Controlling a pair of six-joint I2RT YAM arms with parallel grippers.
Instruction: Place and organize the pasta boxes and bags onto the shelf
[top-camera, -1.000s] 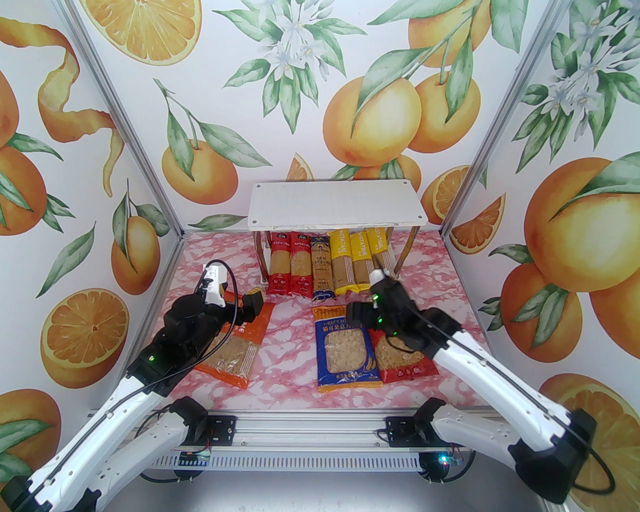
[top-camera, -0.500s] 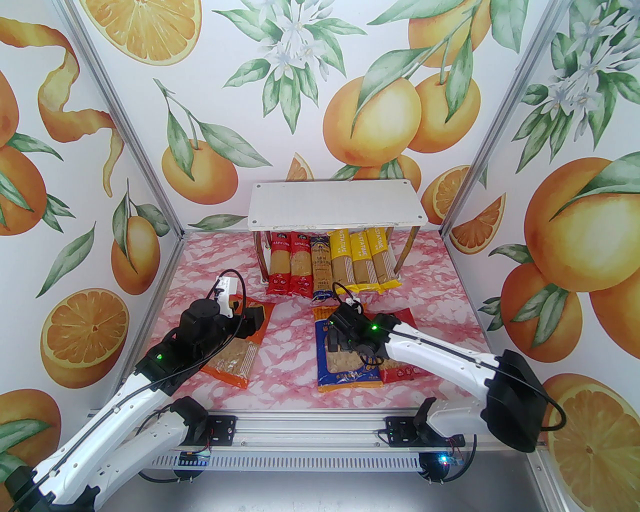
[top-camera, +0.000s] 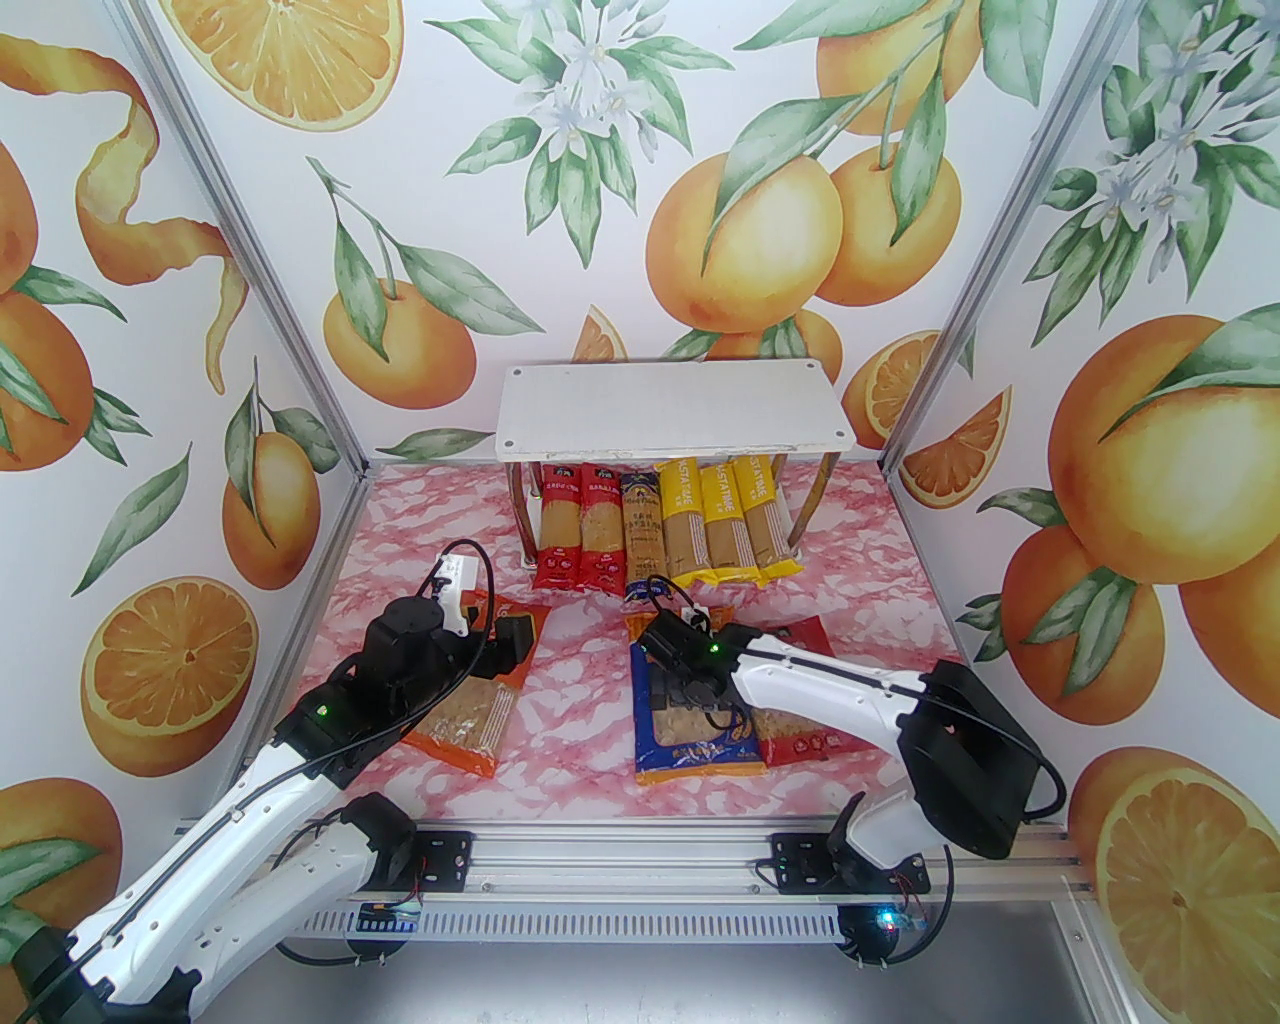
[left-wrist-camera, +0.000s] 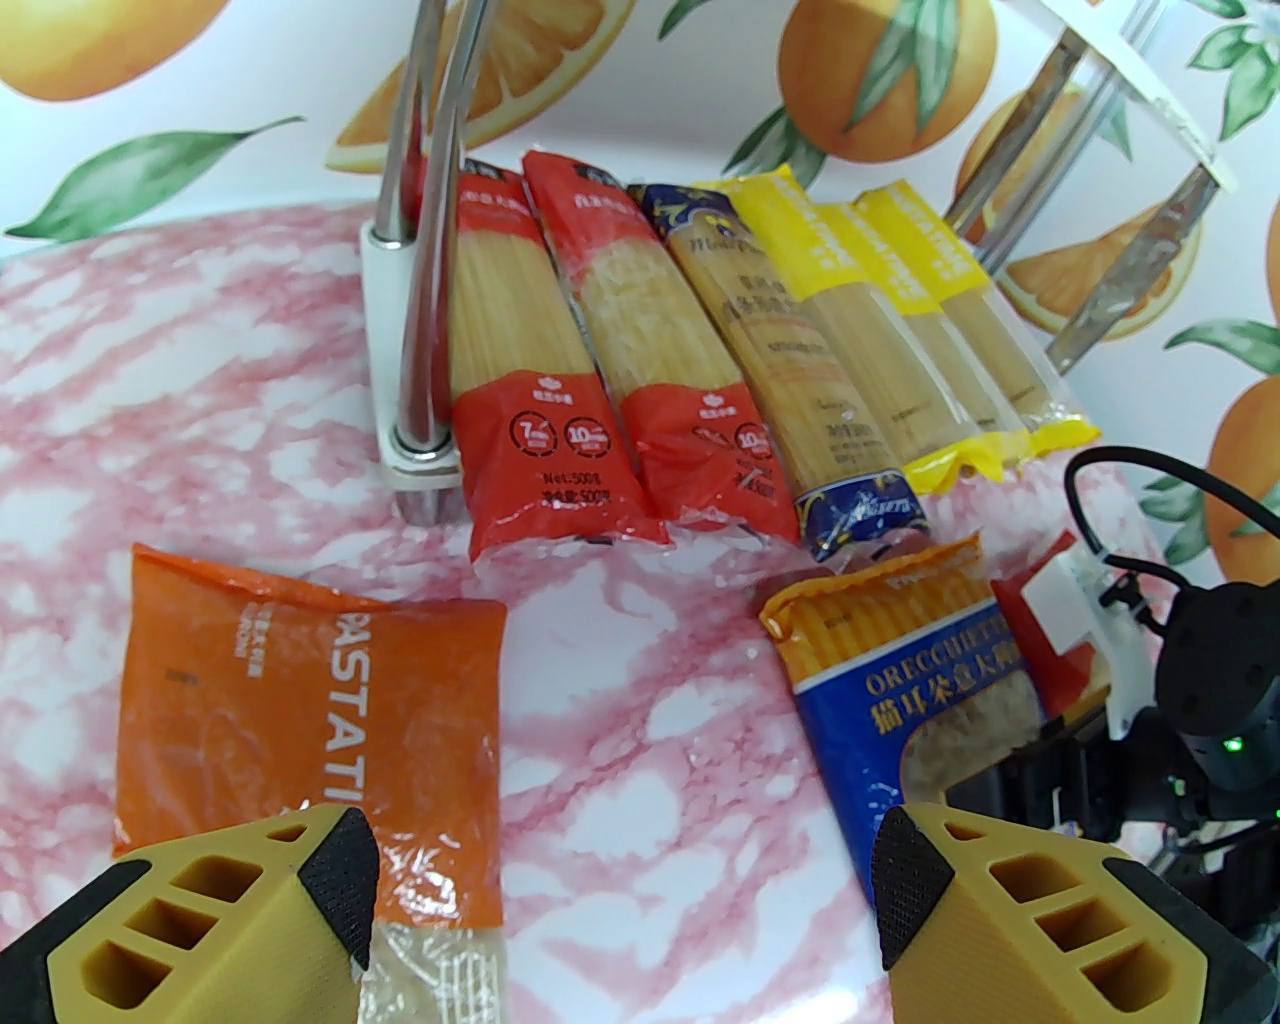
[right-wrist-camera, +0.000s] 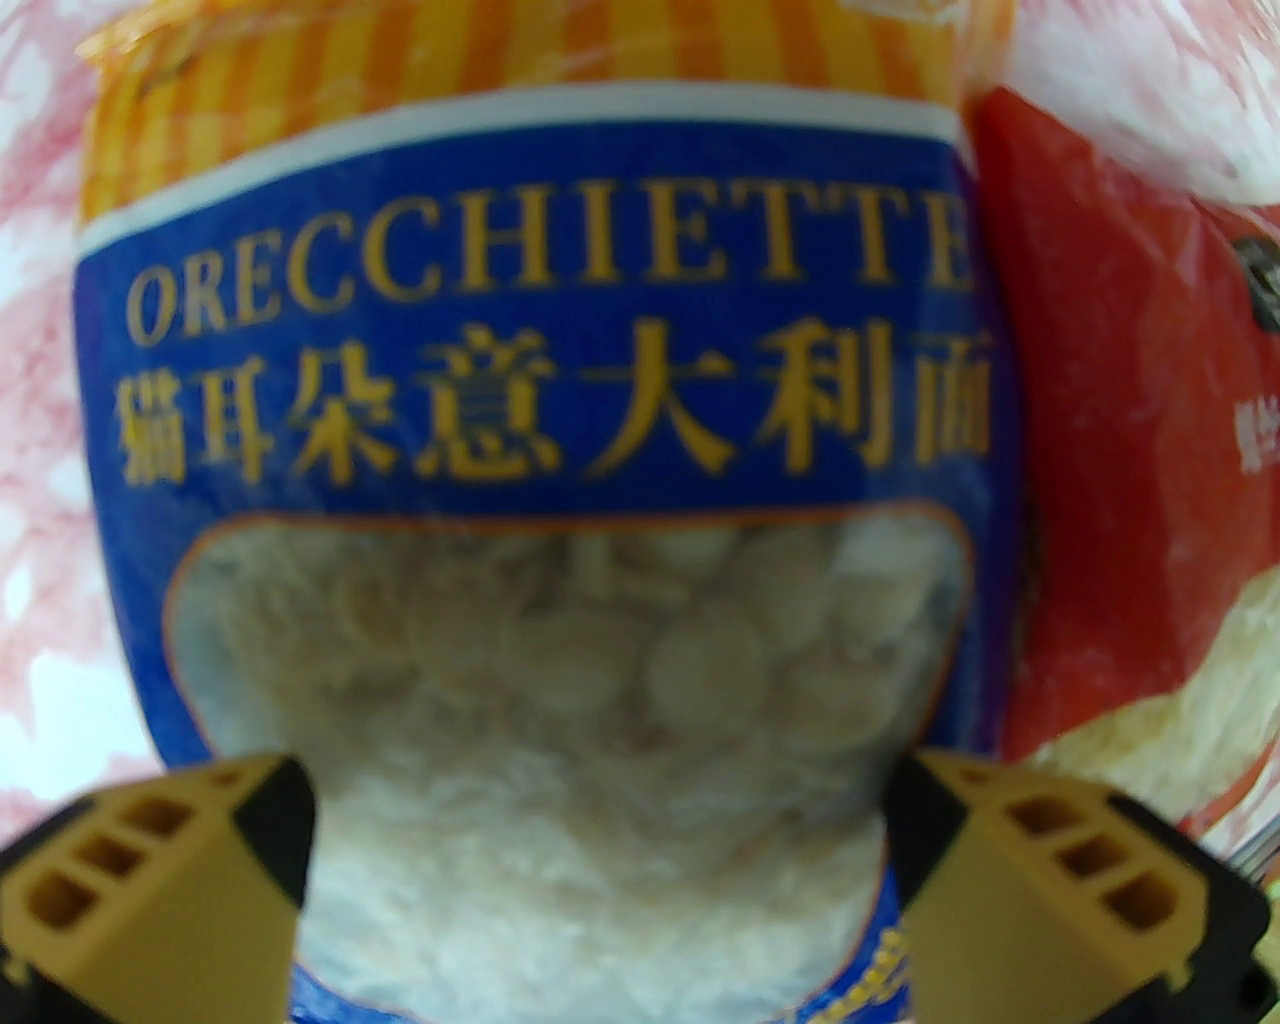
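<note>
Both stand wide open and empty: the right gripper (right-wrist-camera: 600, 830) over the blue orecchiette bag (right-wrist-camera: 540, 420), which touches the red bag (right-wrist-camera: 1100, 480), and the left gripper (left-wrist-camera: 620, 880) at the orange bag (left-wrist-camera: 300, 680)'s right edge beside bare marble tabletop (left-wrist-camera: 650, 650), with spaghetti packs (top-camera: 660, 530) abreast under the shelf (top-camera: 670, 410)'s top board.

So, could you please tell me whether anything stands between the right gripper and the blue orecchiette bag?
Nothing visible does: the open right gripper hangs directly over the blue orecchiette bag, with only the bag's window between its fingers.
</note>
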